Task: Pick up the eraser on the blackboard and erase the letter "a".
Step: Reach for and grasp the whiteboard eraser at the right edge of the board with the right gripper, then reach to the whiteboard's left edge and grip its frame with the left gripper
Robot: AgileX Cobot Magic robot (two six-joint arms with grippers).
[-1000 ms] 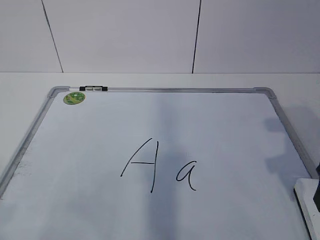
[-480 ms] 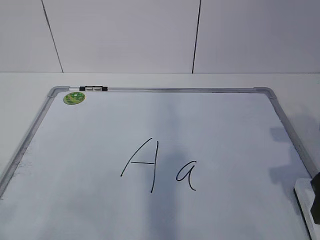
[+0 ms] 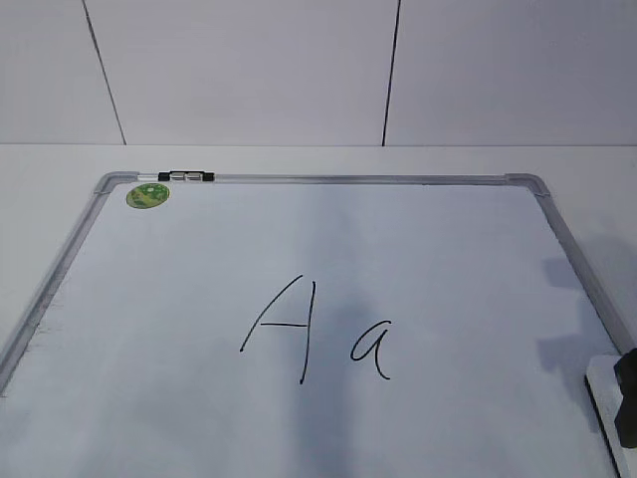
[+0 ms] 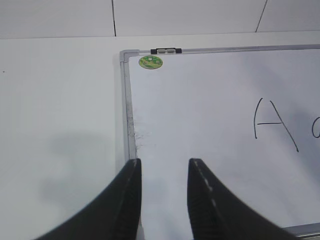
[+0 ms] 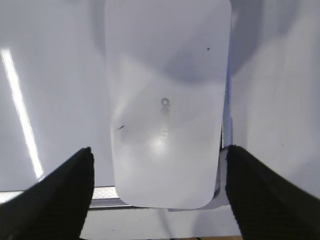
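The blackboard (image 3: 199, 249) is a white board with a grey frame, lying flat. On it are a capital "A" (image 3: 284, 329) and to its right the small letter "a" (image 3: 370, 349). The white eraser (image 5: 167, 100) lies at the board's near right corner, seen at the exterior view's right edge (image 3: 602, 383). My right gripper (image 5: 157, 170) is open, its fingers on either side of the eraser's near end, not touching it. It shows as a dark shape in the exterior view (image 3: 627, 393). My left gripper (image 4: 164, 172) is open and empty over the board's left frame (image 4: 129, 115).
A black-and-white marker (image 3: 185, 176) lies on the far frame near the round green sticker (image 3: 147, 195); both also show in the left wrist view, the marker (image 4: 166, 50) and the sticker (image 4: 150, 62). White table (image 4: 55, 100) surrounds the board.
The dark right gripper at the exterior view's right edge has come down lower over the eraser, and its shadow on the board has shifted toward it. The board and letters are unchanged.
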